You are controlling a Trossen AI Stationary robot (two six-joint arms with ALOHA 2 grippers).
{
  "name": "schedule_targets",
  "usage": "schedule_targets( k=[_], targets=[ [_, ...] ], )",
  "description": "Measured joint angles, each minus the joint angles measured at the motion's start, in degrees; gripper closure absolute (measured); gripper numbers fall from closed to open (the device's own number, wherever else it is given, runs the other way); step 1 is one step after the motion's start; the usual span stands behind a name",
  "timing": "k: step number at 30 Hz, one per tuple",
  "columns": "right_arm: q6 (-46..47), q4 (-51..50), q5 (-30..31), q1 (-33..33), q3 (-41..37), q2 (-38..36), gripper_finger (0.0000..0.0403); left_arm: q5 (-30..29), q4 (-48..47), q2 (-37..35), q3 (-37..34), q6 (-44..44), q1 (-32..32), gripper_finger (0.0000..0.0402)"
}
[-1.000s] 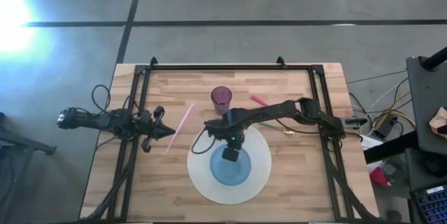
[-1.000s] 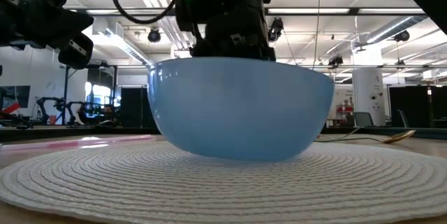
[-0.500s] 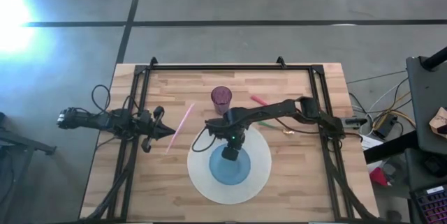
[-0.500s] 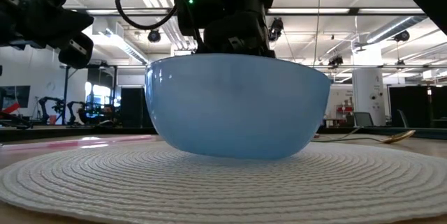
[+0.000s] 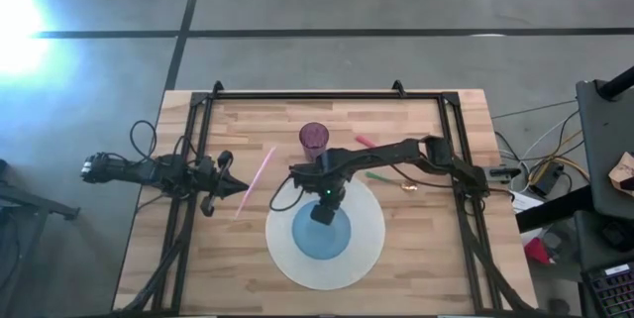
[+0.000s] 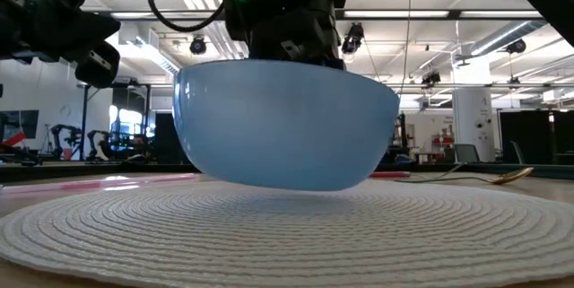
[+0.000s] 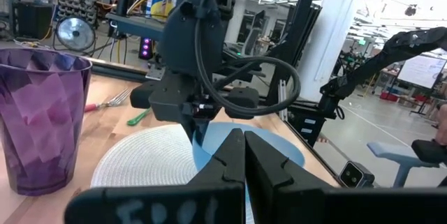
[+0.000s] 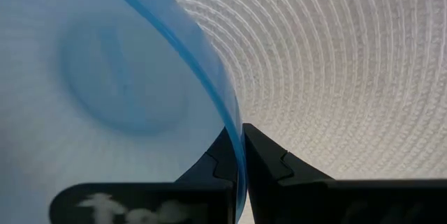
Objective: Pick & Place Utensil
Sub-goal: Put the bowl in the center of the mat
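A light blue bowl (image 5: 319, 237) (image 6: 287, 126) hangs just above a round white woven placemat (image 5: 369, 244) (image 6: 108, 225). My right gripper (image 5: 323, 211) (image 8: 236, 137) is shut on the bowl's rim. My left gripper (image 5: 243, 188) (image 7: 242, 140) is shut and waits at the table's left, touching nothing. A long pink utensil (image 5: 256, 181) lies flat on the wood beside it. A shorter pink utensil (image 5: 365, 142) and a green one (image 5: 376, 174) with a gold head (image 5: 408, 186) lie on the table right of the purple cup (image 5: 314, 140). My right gripper pinches the bowl's rim (image 8: 234, 151) on its far side, one finger inside the bowl and one outside. The fingers come from above, pointing down. The bowl hangs below them, lifted just clear of the placemat and slightly tilted.
The purple cup (image 7: 42, 119) stands upright just beyond the placemat's far edge, close to my right arm. A black frame (image 5: 317, 93) runs along the table's far, left and right sides. Bare wood shows near the placemat's left and right.
My right gripper has risen and drifted a little toward the table's left and far side, staying shut on the rim. The bowl, which sat on the placemat, has come up off it and shifted left with the gripper.
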Motion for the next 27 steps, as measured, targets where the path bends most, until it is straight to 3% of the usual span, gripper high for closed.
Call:
schedule_targets(
  k=[27],
  targets=[
    [0.3,-2.3,0.5,-0.1,-0.7,0.0,0.0394,0.0,0.1,0.0,0.3,-0.1,0.0,0.0401]
  ],
)
